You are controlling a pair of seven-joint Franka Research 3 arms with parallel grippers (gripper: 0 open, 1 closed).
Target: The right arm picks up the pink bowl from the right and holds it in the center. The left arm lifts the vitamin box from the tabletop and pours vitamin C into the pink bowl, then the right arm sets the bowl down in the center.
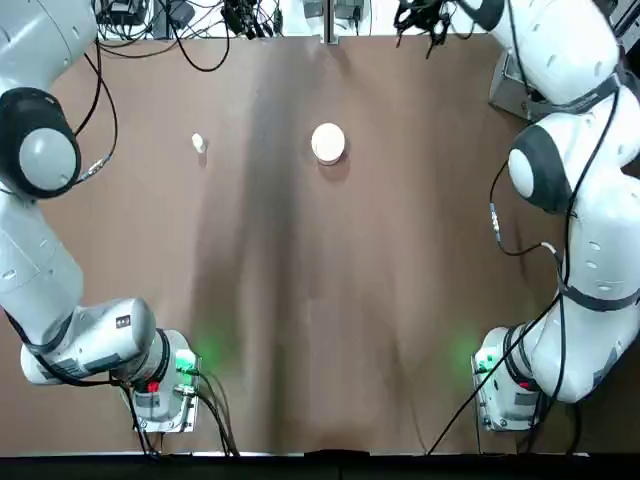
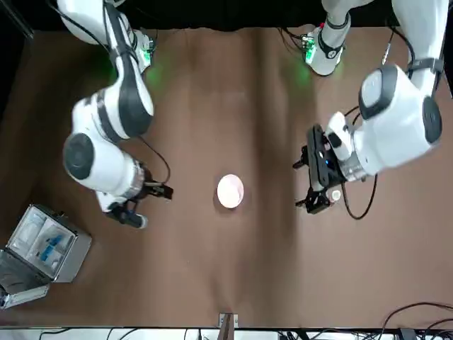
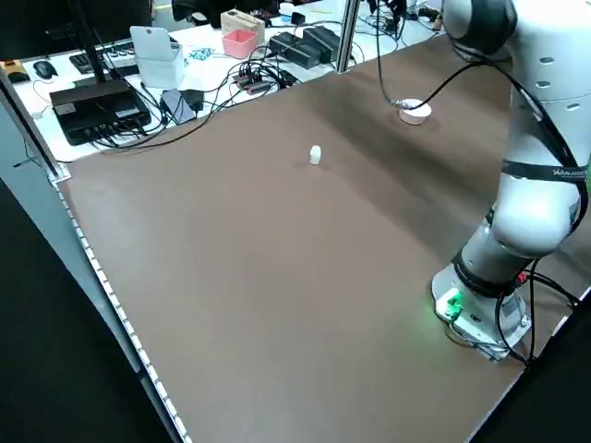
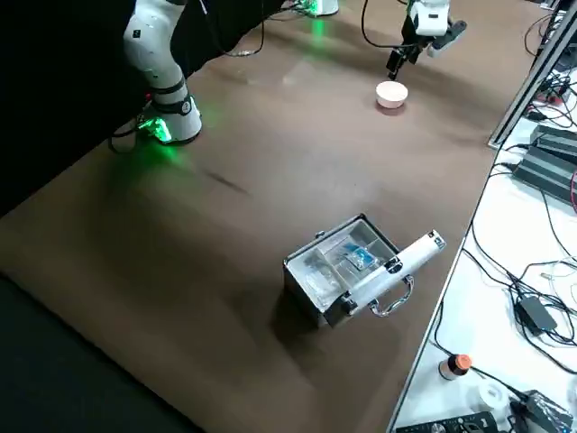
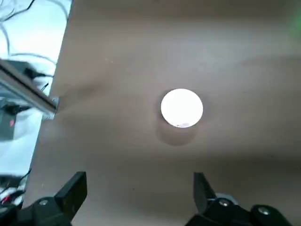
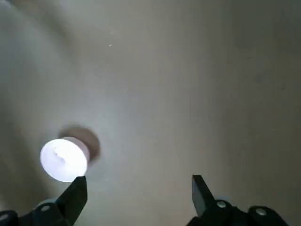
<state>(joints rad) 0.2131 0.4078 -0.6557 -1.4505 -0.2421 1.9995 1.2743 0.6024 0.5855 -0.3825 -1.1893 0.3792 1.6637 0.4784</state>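
Standing upright at the far middle of the tabletop (image 1: 300, 300), the pink bowl (image 1: 328, 143) lies outside both sets of jaws, with neither gripper touching it. In the left wrist view it shows beyond the gap of the left gripper (image 5: 141, 193), whose jaws are wide open and hold nothing. The right gripper (image 6: 139, 190) is also wide open and empty; its wrist view shows the bowl off towards one finger rather than centred in the gap. The vitamin box (image 3: 316, 154) stands upright to the left of the bowl, well apart from it.

Both arms reach forward from the near side, their grippers raised over the far part of the table, the left one left of the bowl, the right one right. On the far right sits the grey metal case (image 4: 338, 271), lid open.
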